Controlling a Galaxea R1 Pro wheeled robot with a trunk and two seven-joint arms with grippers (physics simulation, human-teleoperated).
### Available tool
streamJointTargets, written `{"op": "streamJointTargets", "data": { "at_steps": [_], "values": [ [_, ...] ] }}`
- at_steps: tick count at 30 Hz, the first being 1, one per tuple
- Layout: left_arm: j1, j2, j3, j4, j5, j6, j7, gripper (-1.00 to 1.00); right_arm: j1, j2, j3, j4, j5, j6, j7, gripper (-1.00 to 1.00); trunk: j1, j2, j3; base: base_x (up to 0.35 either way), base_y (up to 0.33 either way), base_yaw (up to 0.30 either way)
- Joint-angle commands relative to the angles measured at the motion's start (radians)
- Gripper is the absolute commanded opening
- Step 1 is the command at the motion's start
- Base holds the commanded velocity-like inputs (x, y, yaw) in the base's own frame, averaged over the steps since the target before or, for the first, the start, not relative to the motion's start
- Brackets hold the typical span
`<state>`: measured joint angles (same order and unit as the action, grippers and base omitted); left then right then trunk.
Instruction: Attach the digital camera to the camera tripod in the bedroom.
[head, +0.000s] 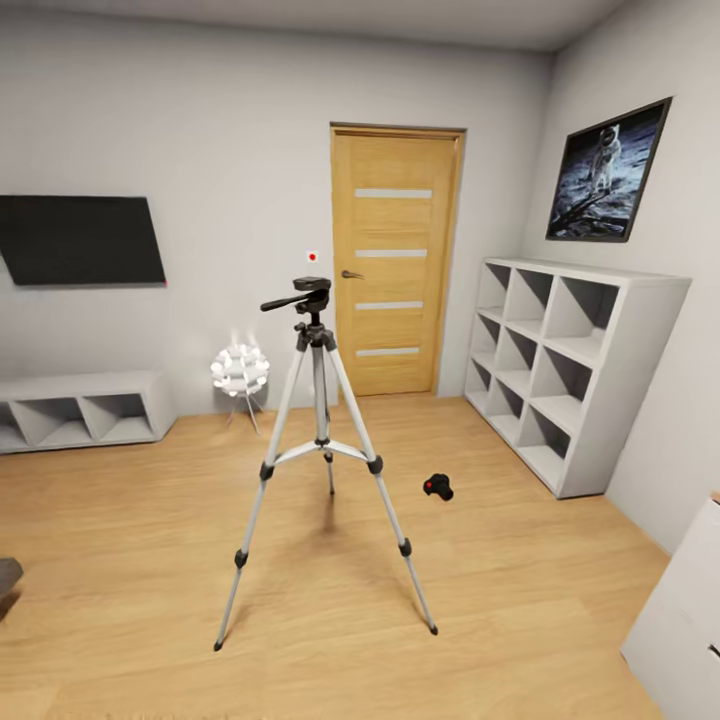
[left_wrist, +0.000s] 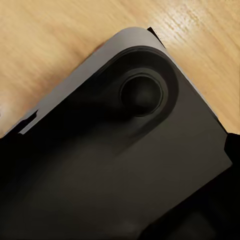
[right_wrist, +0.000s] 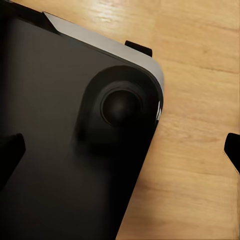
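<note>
The tripod stands upright on the wood floor near the room's middle, legs spread, its black pan head on top with the handle pointing left. The camera lies on the floor just right of the tripod, apart from its legs, between it and the white cube shelf. Each wrist view looks down on a dark part of the robot's base over the floor, and I cannot tell whether either gripper's fingers are apart or together.

Both wrist cameras look down over the robot's dark base. Right gripper fingertips show spread wide apart.
</note>
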<state>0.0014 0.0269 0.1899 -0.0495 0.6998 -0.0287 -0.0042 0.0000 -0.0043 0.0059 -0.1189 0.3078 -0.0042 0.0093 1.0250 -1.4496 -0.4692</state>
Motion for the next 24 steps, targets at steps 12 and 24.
{"op": "streamJointTargets", "data": {
  "at_steps": [12, 24],
  "values": [
    [0.0, 0.0, 0.008, -0.001, -0.003, -0.002, 0.0, 1.0, 0.0, 0.001, 0.0, -0.001, 0.005, -0.001, 0.001, 1.0, 0.0, 0.0, -0.001, 0.0, 0.0, 0.3],
    [0.0, 0.0, 0.008, -0.001, -0.003, -0.002, 0.001, 1.0, 0.0, 0.0, -0.001, -0.001, 0.005, -0.037, 0.001, 1.0, 0.0, 0.0, -0.003, 0.0, 0.0, 0.3]
  ]
}}
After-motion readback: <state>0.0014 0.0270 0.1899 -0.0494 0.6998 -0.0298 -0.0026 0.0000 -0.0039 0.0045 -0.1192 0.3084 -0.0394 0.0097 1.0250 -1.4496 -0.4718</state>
